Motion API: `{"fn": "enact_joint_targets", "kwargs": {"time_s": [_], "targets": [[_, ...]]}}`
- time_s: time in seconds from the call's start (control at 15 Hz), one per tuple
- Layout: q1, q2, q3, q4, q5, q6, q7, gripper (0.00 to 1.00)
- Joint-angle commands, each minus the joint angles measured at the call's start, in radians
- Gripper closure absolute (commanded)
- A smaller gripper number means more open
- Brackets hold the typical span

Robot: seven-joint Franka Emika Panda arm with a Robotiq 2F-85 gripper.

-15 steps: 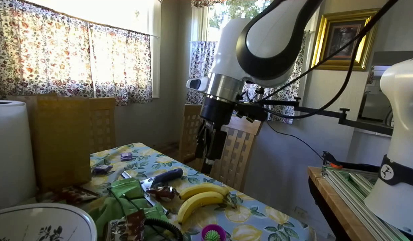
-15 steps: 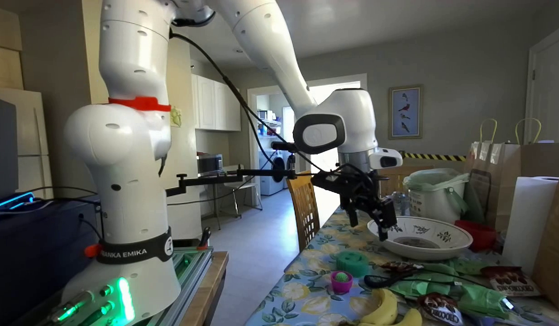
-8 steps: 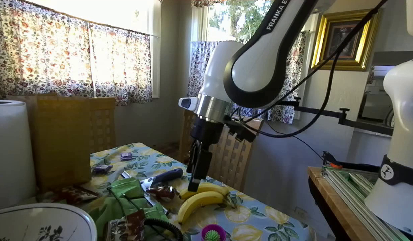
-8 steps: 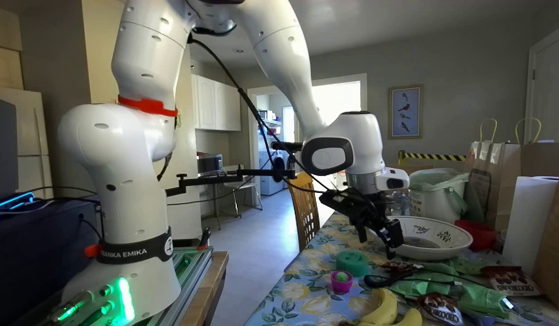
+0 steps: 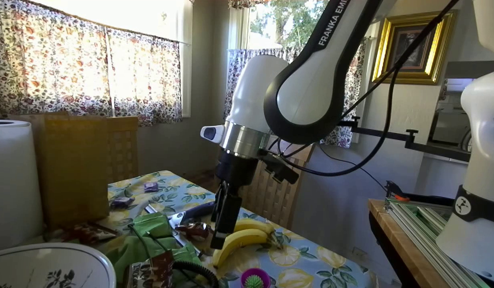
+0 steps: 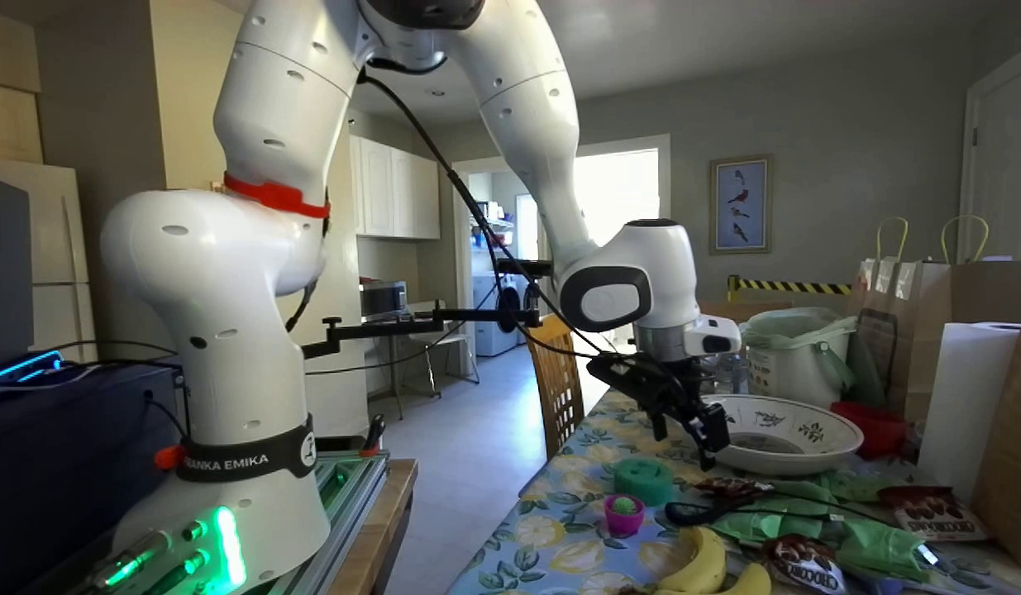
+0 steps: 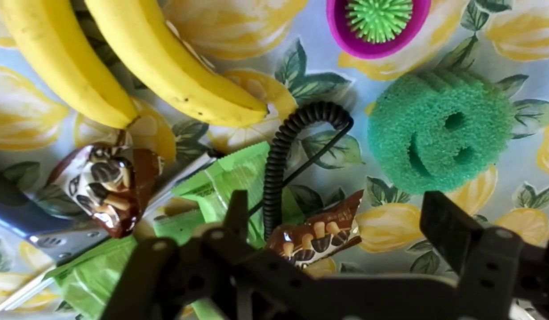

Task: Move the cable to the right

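Lemony tablecloth [image 7: 390, 226] — black coiled cable [image 7: 274, 178] on it; gripper [image 7: 335, 198] above (spread wide, empty).

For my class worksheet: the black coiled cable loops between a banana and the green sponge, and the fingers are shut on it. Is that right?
The fingers are not shut on the black coiled cable: the wrist view shows them standing open. It does loop between a banana and the green sponge.
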Motion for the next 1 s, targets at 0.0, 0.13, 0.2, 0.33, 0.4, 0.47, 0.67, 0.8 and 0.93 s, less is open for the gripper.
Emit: {"fn": "enact_joint_targets", "kwargs": {"time_s": [0.0, 0.13, 0.2, 0.33, 0.4, 0.47, 0.67, 0.8, 0.93], "targets": [[-0.035, 0.003, 0.027, 0.000, -0.055, 0.001, 0.045, 0.00], [-0.024, 0.017, 0.028, 0.010, -0.086, 0.003, 0.044, 0.00], [-0.022, 0.034, 0.029, 0.019, -0.102, 0.015, 0.041, 0.00], [-0.025, 0.071, 0.032, 0.037, -0.138, 0.037, 0.032, 0.00], [-0.008, 0.081, 0.006, 0.038, -0.166, 0.049, 0.049, 0.00], [0.005, 0.091, -0.019, 0.041, -0.196, 0.053, 0.063, 0.00], [0.017, 0.122, -0.066, 0.058, -0.254, 0.057, 0.103, 0.00], [0.025, 0.145, -0.093, 0.074, -0.282, 0.054, 0.127, 0.00], [0.032, 0.165, -0.112, 0.089, -0.302, 0.051, 0.144, 0.00]]}}
